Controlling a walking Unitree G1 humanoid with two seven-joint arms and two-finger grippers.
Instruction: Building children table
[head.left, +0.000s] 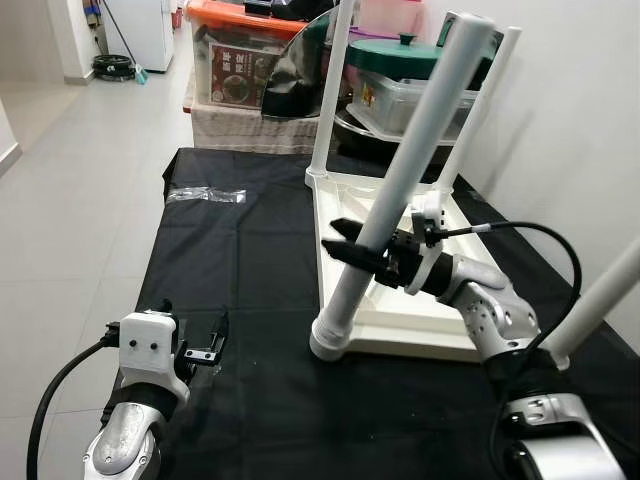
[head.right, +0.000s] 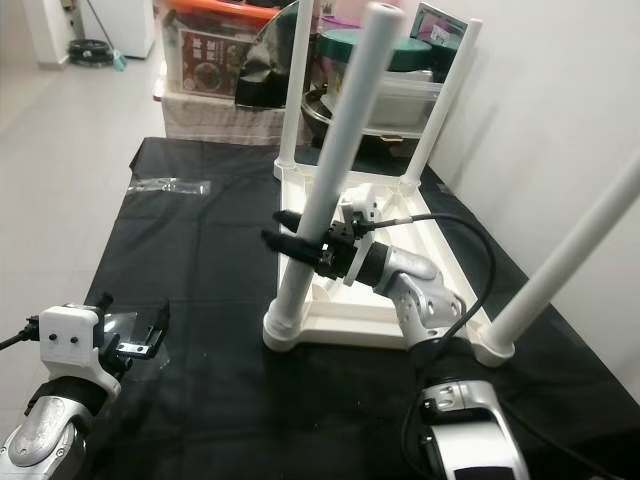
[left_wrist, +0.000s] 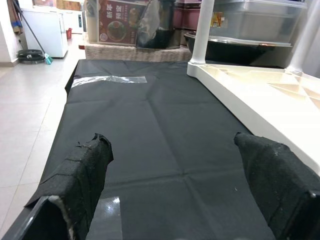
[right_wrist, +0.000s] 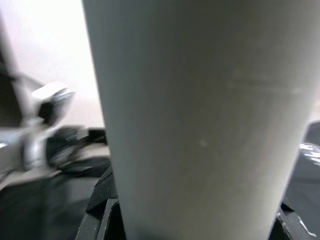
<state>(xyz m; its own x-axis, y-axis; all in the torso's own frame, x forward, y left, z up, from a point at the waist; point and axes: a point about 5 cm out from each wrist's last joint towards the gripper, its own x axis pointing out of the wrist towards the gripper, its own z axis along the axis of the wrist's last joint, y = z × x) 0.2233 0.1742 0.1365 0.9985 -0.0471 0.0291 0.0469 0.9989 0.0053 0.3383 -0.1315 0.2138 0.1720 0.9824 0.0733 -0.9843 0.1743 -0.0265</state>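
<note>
A white children's table (head.left: 400, 325) lies upside down on the black cloth (head.left: 240, 270), with its legs pointing up. My right gripper (head.left: 350, 243) is shut on the near-left leg (head.left: 412, 165), a little above its socket. That leg leans toward me, and in the right wrist view the leg (right_wrist: 200, 115) is close up between the black fingers. Three other legs stand in the frame: far left (head.left: 333, 90), far right (head.left: 482, 105), near right (head.left: 602, 300). My left gripper (left_wrist: 175, 170) hovers open and empty over the cloth's near-left corner, apart from the table.
A strip of clear tape lies on the far left of the cloth. Storage boxes and pots (head.left: 245, 60) are stacked behind the table's far end. A wall runs along the right. Tiled floor (head.left: 70, 200) lies to the left.
</note>
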